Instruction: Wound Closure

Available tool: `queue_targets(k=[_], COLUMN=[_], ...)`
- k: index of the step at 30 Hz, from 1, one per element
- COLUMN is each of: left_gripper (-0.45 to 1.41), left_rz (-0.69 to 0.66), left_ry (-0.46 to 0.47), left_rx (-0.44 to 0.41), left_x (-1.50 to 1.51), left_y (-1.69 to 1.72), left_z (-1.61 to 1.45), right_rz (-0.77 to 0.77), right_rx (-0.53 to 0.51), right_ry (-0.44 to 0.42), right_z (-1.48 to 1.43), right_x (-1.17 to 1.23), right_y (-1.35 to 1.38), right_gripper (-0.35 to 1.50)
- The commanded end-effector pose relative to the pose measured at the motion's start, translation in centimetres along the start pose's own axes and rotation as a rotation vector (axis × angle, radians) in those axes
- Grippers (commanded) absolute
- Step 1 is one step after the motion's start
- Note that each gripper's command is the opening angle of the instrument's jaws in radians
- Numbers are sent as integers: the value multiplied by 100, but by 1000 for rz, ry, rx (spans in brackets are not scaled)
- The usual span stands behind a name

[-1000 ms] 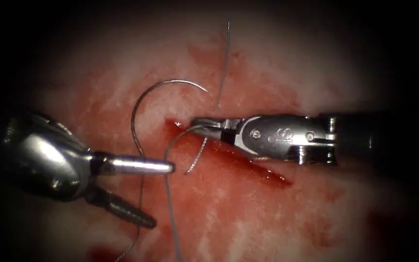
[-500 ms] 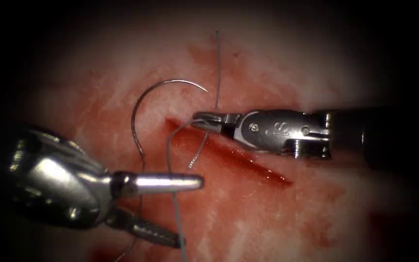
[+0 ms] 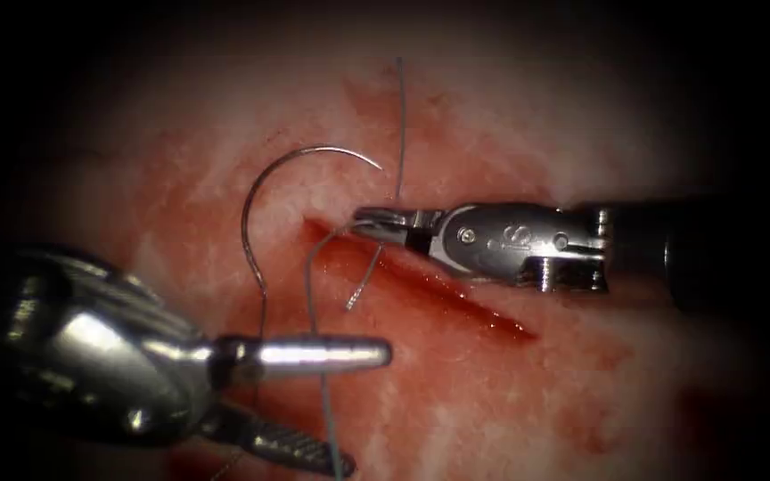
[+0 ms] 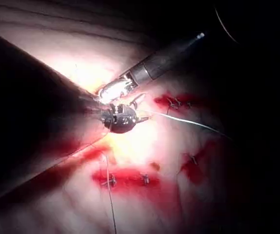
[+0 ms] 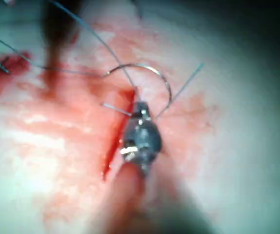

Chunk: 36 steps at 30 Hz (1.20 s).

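Needle (image 3: 265, 191): thin curved steel, free.

Thread (image 3: 314, 294) runs off the near edge, end unseen. Left tool (image 3: 349, 405): shaft lost in dark at left. Right tool (image 3: 369, 223) shaft fades into dark at right; its tips pinch the thread by the cut's edge.

No room or furniture to see tbh, just dark all round the tissue (image 3: 456, 419). Light falls brightest near its middle and fades fast toward the edges (heavy vignette). In the left wrist view a hot glare patch sits on it, w/ black beyond.
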Motion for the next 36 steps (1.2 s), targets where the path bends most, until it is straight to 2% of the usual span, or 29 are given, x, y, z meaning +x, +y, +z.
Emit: queue_targets(k=[1,2,7,10,14,18,20,21,22,24,25,26,28,31,36], left_gripper=[-12,-35,-35,-35,-35,-35,-35,-32,-16,-7,7,39,64,70,71], left_rz=[24,58,74,84,91,98,23,-3,-18,-21,-29,-65,-84,-129,-166], left_ry=[1,0,16,14,-23,-52,-68,-61,-37,-19,-9,11,31,68,88], left_rx=[-4,-5,-17,-20,-17,-8,-2,-6,-5,-9,-14,-25,-34,-29,-38], left_x=[-2,-3,-19,-34,-67,-82,-84,-84,-82,-74,-69,-56,-43,-21,-1], left_y=[10,14,16,13,10,13,10,8,7,7,7,6,2,-1,6], left_z=[7,8,-2,-22,-65,-75,-72,-71,-69,-66,-65,-61,-57,-46,-24], right_rz=[1,2,5,10,27,34,37,37,37,35,34,32,31,30,26], right_rx=[3,3,8,14,18,13,7,1,2,-3,-5,-8,-11,-16,-18], right_ry=[1,1,11,26,45,45,43,41,42,41,41,40,40,36,31], right_z=[8,7,0,-10,-33,-42,-40,-37,-35,-32,-30,-29,-28,-24,-16], right_x=[-1,0,2,6,21,27,29,29,28,25,23,20,18,17,13], right_y=[-3,-4,-7,-12,-21,-29,-27,-25,-23,-19,-17,-14,-13,-9,-7], right_gripper=[-35,-35,-35,-35,-35,-35,-35,-35,-35,-35,-35,-35,-35,-35,-35])
